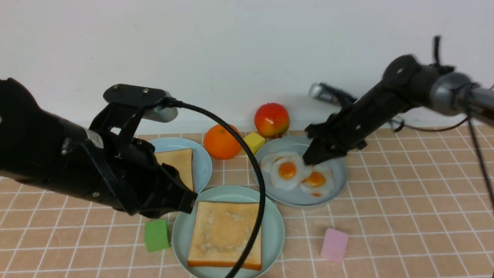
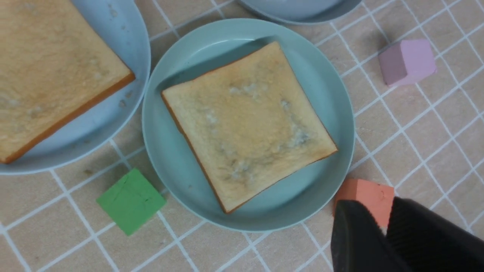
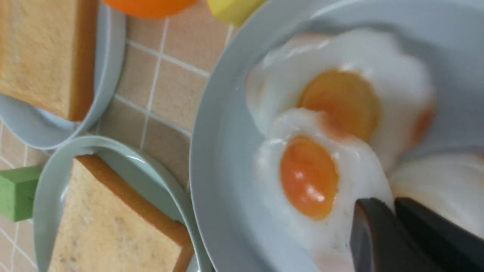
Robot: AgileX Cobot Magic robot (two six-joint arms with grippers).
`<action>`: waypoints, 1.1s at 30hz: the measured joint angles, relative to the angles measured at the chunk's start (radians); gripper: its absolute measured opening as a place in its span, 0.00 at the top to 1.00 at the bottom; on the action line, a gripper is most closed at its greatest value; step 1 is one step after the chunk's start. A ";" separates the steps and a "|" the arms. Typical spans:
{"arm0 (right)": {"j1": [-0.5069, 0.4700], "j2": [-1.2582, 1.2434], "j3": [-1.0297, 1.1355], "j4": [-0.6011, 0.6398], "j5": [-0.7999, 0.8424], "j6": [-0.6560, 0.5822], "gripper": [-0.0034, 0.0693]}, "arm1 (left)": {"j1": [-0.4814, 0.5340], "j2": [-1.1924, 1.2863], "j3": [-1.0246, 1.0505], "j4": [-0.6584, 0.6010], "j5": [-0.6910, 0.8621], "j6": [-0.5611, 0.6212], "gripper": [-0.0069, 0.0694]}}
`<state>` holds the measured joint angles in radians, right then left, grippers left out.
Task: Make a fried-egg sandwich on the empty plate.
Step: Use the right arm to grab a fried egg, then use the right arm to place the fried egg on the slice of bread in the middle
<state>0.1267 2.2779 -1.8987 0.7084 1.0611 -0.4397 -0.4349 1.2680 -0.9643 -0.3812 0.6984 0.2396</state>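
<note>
The fried egg (image 3: 308, 177) that matters now lies on the grey-blue plate (image 1: 293, 197), directly at the tips of the right fingers (image 3: 370, 230); its white rim reaches up to them, and its orange yolk sits just beyond the tips. These fingers stand almost together, with only a thin slit between them; I judge that they are pinched on the rim of the white, although the pinched part itself is hidden. The egg looks thin, flat and glossy; it is probably light and somewhat soft, so it may bend or hang down when lifted, and the shiny surface may slip. The flat rim is the right place to hold, because the domed yolk gives nothing to pinch. Other eggs (image 3: 340, 102) touch it at the back and right beside the fingers, so one of them could be dragged along.

The goal, the mint-green plate (image 1: 276, 231), lies well apart from the right fingers and already carries one toast slice (image 1: 224, 231); the egg belongs on this slice. The left fingers (image 2: 355, 234) hang high above the table, close together with nothing between them. The second toast slice (image 1: 177, 162) rests on the sky-blue plate (image 1: 202, 166), partly behind the left arm; it looks stiff and light, and is best taken by one crust edge.
</note>
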 joint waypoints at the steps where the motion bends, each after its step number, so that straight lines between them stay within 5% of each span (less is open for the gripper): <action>1: -0.008 -0.021 0.000 -0.004 0.003 0.000 0.88 | 0.000 0.000 -0.005 0.003 0.002 -0.011 0.71; 10: -0.032 -0.196 0.000 0.043 0.086 -0.006 0.88 | 0.000 -0.030 -0.034 0.096 0.013 -0.150 0.71; 23: 0.222 -0.212 0.147 0.149 0.125 -0.102 0.88 | 0.000 -0.051 -0.035 0.396 0.056 -0.469 0.70; 33: 0.264 -0.144 0.230 0.344 0.081 -0.219 0.88 | 0.000 -0.051 -0.035 0.445 0.056 -0.505 0.69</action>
<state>0.3911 2.1340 -1.6691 1.0520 1.1419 -0.6585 -0.4349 1.2167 -0.9990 0.0640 0.7548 -0.2651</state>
